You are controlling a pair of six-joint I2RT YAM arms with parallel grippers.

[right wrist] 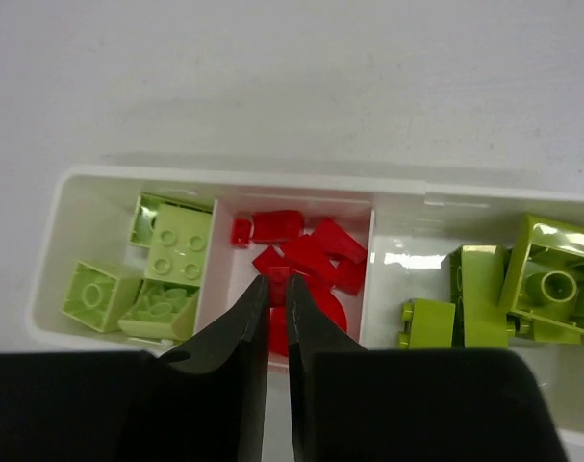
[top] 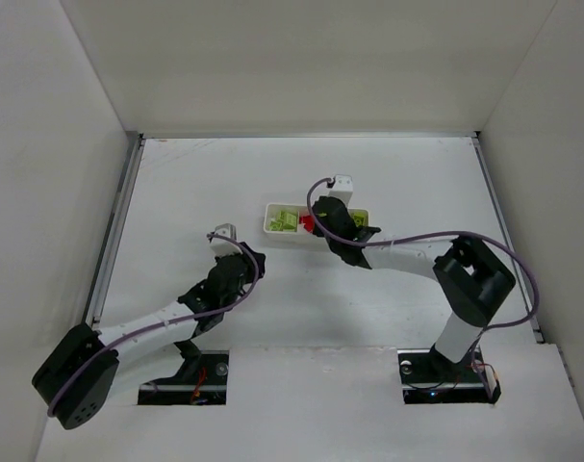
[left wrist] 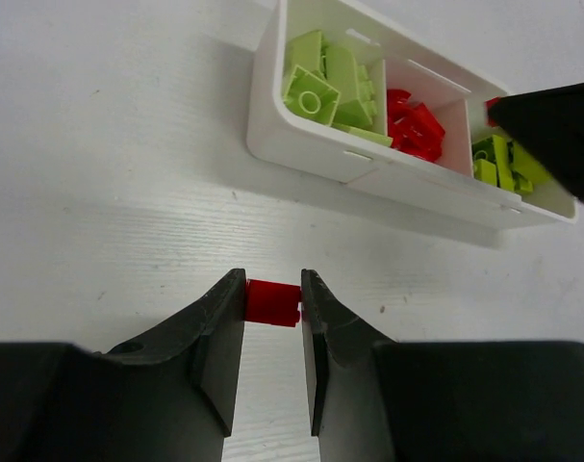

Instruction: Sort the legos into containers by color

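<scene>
A long white tray [top: 271,228] lies mid-table with three containers in a row. Its left one holds lime legos [right wrist: 171,255], the middle one red legos [right wrist: 322,248], and the right one more lime legos [right wrist: 522,284]. My right gripper [right wrist: 279,281] hangs over the middle container, shut, with a tiny red lego pinched at its tips. Short of the tray's near wall [left wrist: 311,152], my left gripper [left wrist: 273,289] is shut on a red brick [left wrist: 273,302] above the table.
White enclosure walls stand on three sides, with a metal rail [top: 114,236] along the table's left edge. The right arm's purple cable [top: 522,274] loops over the table's right side. The right gripper's black body [left wrist: 551,120] juts in above the tray's right end.
</scene>
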